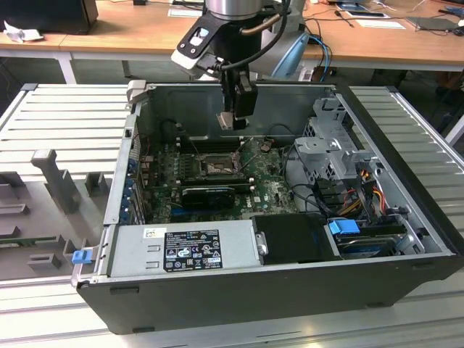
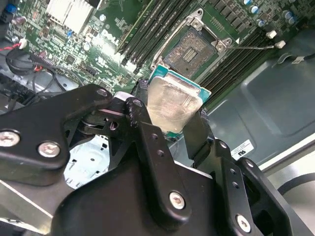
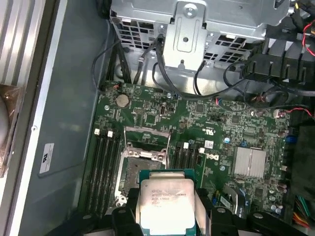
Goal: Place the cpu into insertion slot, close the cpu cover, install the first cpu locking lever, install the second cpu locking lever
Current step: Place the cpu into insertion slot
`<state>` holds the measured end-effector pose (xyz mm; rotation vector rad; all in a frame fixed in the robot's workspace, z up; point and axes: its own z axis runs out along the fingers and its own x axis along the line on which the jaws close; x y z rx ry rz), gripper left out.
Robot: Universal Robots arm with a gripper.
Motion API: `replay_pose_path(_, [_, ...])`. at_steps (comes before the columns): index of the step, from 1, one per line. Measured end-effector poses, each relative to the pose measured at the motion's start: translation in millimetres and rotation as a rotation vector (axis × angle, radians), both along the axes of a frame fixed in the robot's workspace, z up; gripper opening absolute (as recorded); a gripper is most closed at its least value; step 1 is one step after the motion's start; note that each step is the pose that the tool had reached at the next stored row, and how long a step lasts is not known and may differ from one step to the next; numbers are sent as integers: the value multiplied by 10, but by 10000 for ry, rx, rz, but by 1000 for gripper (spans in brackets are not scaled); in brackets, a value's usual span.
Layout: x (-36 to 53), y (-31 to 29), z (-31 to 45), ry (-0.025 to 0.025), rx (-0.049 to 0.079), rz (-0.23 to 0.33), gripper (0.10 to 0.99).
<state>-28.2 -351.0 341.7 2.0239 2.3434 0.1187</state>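
My gripper [image 2: 170,129] is clamped on the cpu [image 2: 173,103], held up in the air inside the pc case, over the green board [image 3: 221,118] near the socket [image 3: 134,172]; cover [image 3: 146,139] is flipped up.

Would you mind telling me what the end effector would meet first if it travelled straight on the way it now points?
Holding the pale silvery square cpu, the end effector points down at the green circuit board; probably the dark-framed square insertion slot comes first, though depth is unclear.
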Motion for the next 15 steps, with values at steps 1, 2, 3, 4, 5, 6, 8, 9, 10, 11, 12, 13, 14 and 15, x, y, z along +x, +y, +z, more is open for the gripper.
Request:
replay_pose_path(1, [0,0,-5,0,0,-38,529])
replay_pose_path(2, [0,0,-12,-1,0,-69,529])
replay_pose_path(3, [0,0,-23,-1,0,-83,529])
replay_pose_path(4, [0,0,-34,-1,0,-87,529])
replay_pose_path(5, [0,0,-46,-1,-1,-88,529])
replay_pose_path(6, [0,0,-51,0,-1,-90,529])
replay_pose_path(8, [0,0,-56,0,-1,-99,529])
replay_pose_path(9, [0,0,-57,-1,-1,-108,529])
replay_pose_path(10, [0,0,-58,0,-1,-137,529])
replay_pose_path(11, [0,0,-59,-1,0,-177,529])
replay_pose_path(12, [0,0,-63,-1,1,-313,529])
replay_pose_path(13, [0,0,-65,-1,1,-424,529])
replay_pose_path(14, [0,0,-67,-1,0,-527,529])
replay_pose_path(15, [0,0,-71,0,-1,-683,529])
